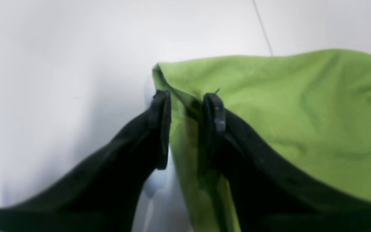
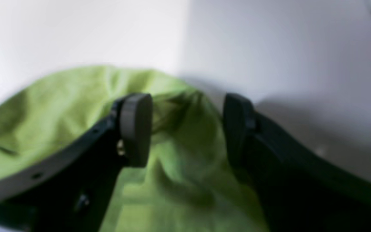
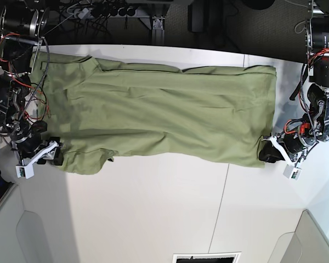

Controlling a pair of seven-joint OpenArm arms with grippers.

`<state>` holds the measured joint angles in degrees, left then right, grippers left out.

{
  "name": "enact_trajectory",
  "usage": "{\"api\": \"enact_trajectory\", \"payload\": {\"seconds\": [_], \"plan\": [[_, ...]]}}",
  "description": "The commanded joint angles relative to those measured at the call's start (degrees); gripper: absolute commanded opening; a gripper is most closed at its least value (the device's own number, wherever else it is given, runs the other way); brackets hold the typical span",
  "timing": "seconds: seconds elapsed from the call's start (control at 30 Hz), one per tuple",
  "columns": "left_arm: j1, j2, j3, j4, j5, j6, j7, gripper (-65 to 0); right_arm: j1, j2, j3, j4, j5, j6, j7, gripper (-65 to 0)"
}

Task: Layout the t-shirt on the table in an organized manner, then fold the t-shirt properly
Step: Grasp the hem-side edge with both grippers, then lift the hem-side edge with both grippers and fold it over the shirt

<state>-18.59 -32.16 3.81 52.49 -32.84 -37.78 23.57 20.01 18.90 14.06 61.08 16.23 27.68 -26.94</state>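
Fingers of the right gripper (image 2: pixel 185 129) stand apart over a blurred shirt (image 3: pixel 159 112) corner at the table's (image 3: pixel 153 213) left edge. The shirt spans the table's far side. The left gripper's (image 1: pixel 185 106) fingers are parted around a hem fold; contact unclear.

Tangled cables (image 3: pixel 93 11) lie beyond the far edge.
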Motion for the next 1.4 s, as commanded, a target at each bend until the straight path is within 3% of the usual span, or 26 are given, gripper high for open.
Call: {"api": "enact_trajectory", "payload": {"seconds": [0.0,0.1,0.17,0.33,0.63,0.87,1.0,1.07,1.17,1.27,1.37], "plan": [[-1.40,-0.96,-0.28,0.81,-0.79,-1.07,-1.05,-44.8,1.55,0.94,-0.26,-0.24,-0.04,0.17,1.77,-30.4],[-1.40,-0.79,-0.28,0.81,-0.79,-1.07,-1.07,-45.0,1.53,0.94,-0.85,-2.05,-0.20,0.17,1.92,-32.8],[-1.40,-0.66,-0.28,0.81,-0.79,-1.07,-1.07,-47.0,1.55,0.98,-0.85,-2.05,-0.20,0.17,1.92,-41.7],[-1.40,-0.96,-0.28,0.81,-0.79,-1.05,-1.07,-64.6,1.55,1.09,-0.83,0.22,-1.07,0.63,2.56,-65.0],[-1.38,-2.82,-0.28,0.81,-0.26,-1.03,-0.50,-65.0,1.07,3.34,-0.57,1.40,-5.99,-0.68,2.49,-65.0],[-1.40,-3.04,-0.28,0.81,-0.09,-1.01,0.79,-65.0,1.09,4.42,0.22,1.40,-5.57,-1.09,0.70,-65.0],[-1.68,-3.41,-0.31,1.11,-4.15,-2.22,0.57,-64.7,1.07,4.39,0.22,1.40,-0.42,-0.85,-0.52,-65.0],[-2.43,-3.23,-0.31,2.05,-5.55,-2.22,0.55,-57.6,1.05,4.31,0.22,1.40,0.79,-0.83,-0.59,-65.0],[-4.57,-2.12,-0.28,2.58,-4.87,-2.22,-0.22,-41.0,1.05,4.00,0.22,1.40,0.79,0.04,-0.96,-65.0],[-6.23,0.00,-0.28,2.38,-0.15,2.27,-0.35,-39.0,1.07,3.80,0.22,1.40,1.44,0.70,-2.05,-65.0],[-6.32,2.12,0.22,1.36,3.06,3.93,-3.26,-39.1,1.09,3.61,0.22,1.40,2.67,0.90,-2.47,-65.0]]}}
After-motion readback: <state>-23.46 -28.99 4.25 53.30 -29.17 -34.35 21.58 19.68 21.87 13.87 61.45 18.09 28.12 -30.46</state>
